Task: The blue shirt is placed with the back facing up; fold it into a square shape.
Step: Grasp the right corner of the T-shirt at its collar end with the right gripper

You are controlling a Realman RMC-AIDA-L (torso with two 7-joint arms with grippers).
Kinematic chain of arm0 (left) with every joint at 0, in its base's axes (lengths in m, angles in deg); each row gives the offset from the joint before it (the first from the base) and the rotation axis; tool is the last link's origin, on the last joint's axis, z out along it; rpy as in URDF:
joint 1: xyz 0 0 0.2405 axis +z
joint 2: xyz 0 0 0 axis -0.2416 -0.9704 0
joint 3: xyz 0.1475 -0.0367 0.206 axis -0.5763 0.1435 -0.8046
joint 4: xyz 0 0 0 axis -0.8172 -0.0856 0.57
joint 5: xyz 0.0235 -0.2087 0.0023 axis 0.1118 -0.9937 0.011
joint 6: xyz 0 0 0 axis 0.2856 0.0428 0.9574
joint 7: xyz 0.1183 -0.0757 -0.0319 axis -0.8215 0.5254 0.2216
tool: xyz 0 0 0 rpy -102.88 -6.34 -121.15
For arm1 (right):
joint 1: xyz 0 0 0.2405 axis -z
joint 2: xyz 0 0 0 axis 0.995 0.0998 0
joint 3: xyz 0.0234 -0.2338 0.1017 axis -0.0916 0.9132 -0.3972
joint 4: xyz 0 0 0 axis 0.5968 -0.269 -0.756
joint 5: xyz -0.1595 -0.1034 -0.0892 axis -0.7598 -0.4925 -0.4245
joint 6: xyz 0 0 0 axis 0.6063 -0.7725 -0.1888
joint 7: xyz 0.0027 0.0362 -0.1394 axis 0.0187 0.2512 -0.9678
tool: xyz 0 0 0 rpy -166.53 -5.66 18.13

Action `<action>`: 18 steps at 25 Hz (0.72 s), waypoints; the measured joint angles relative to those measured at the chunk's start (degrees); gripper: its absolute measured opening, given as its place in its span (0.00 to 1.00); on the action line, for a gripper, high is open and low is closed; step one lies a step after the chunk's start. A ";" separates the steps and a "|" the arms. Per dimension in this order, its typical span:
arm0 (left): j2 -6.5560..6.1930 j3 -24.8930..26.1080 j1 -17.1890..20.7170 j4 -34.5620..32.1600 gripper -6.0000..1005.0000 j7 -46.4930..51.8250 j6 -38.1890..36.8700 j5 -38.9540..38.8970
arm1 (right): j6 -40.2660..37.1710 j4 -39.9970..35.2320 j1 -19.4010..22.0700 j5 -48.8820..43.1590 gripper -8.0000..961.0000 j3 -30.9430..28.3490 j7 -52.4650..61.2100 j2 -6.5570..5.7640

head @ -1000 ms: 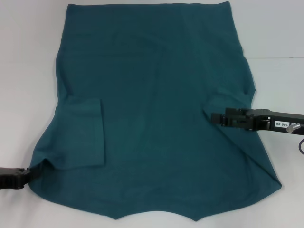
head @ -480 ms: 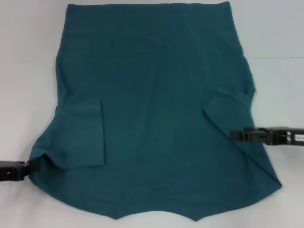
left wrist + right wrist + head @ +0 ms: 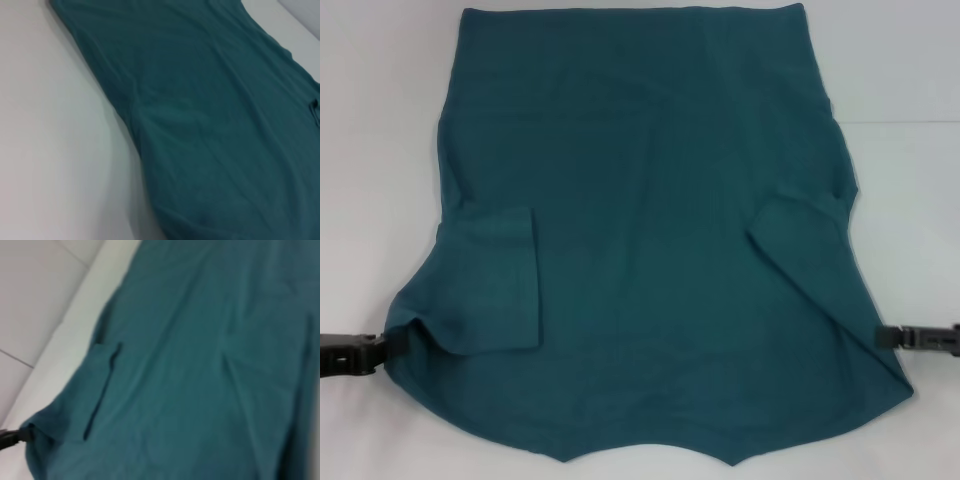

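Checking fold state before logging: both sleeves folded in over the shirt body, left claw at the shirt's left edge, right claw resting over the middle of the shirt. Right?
One thing is off. In the head view the right claw is not over the middle of the blue shirt; it sits at the shirt's right edge, low on that side. The rest holds: both sleeves lie folded in, and the left claw is at the left edge.

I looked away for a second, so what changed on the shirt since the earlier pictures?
The right gripper drew back off the blue shirt toward the robot's right and nearer, now at the cloth's right edge. The left gripper barely moved, still at the left shoulder edge. The shirt, both sleeves folded in, lies unchanged on the table.
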 joint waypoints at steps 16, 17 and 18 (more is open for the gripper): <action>-0.25 -0.31 -0.70 0.56 0.01 -0.40 0.60 -0.11 | 1.39 0.57 0.45 -5.58 0.97 -2.19 3.70 0.33; -0.25 -0.30 -0.70 0.56 0.01 -0.40 0.60 -0.11 | 1.39 0.59 0.39 -5.58 0.97 -2.18 3.71 0.40; -0.26 -0.30 -0.69 0.56 0.01 -0.40 0.61 -0.11 | 1.38 0.61 0.33 -5.59 0.96 -2.15 3.71 0.43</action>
